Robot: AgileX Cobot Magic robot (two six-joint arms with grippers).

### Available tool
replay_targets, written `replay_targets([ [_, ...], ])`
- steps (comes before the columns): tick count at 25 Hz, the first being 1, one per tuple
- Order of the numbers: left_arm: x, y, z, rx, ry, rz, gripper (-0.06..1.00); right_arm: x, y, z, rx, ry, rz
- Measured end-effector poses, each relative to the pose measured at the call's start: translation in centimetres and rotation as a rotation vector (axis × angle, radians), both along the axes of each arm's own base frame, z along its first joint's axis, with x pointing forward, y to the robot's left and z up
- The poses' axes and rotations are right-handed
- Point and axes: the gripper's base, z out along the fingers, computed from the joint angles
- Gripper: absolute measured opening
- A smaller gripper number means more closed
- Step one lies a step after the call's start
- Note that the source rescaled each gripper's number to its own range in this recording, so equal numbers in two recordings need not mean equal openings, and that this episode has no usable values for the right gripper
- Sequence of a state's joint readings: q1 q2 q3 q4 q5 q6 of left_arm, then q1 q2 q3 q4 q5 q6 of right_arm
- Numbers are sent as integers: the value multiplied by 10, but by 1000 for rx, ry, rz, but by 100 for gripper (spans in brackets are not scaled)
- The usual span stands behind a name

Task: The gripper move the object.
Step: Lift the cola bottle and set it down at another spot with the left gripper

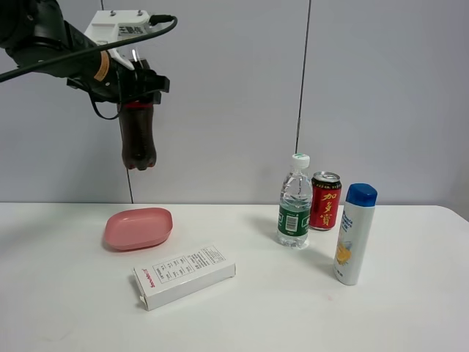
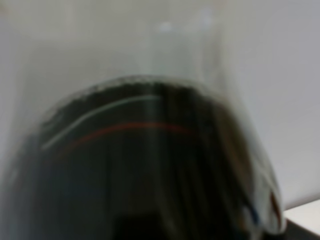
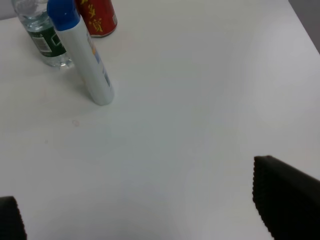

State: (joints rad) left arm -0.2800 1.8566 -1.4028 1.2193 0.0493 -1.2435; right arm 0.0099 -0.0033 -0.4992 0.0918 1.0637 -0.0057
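Note:
The cola bottle (image 1: pixel 138 139) hangs high in the air at the upper left, well above the white table (image 1: pixel 66 293). Its dark contents and the base point down; the cap and label are hidden by the jaws. My left gripper (image 1: pixel 136 94), black with a white bracket, is shut on the bottle's top part. In the left wrist view the cola bottle (image 2: pixel 150 170) fills the picture, blurred, with the liquid line visible. My right gripper (image 3: pixel 145 215) is open and empty over bare table; only its fingertips (image 3: pixel 287 200) show. It is out of the exterior high view.
A pink dish (image 1: pixel 138 228) and a white carton (image 1: pixel 185 276) lie on the table below the held bottle. At the right stand a green-labelled water bottle (image 1: pixel 294 202), a red can (image 1: pixel 325 201) and a white blue-capped bottle (image 1: pixel 355 235), which also show in the right wrist view (image 3: pixel 85 55).

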Motion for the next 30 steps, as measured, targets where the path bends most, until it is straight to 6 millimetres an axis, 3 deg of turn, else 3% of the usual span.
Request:
replay_targets([
  [7, 7, 69, -19, -36, 35, 85, 0, 0, 0, 0, 0, 0, 0],
  [14, 10, 120, -36, -79, 26, 71, 0, 0, 0, 0, 0, 0, 0],
  [17, 13, 129, -46, -47, 18, 22, 0, 0, 0, 0, 0, 0, 0],
  [23, 4, 128, -71, -8, -45, -121, 0, 0, 0, 0, 0, 0, 0],
  [30, -10, 144, -87, 8, -109, -120, 0, 0, 0, 0, 0, 0, 0],
])
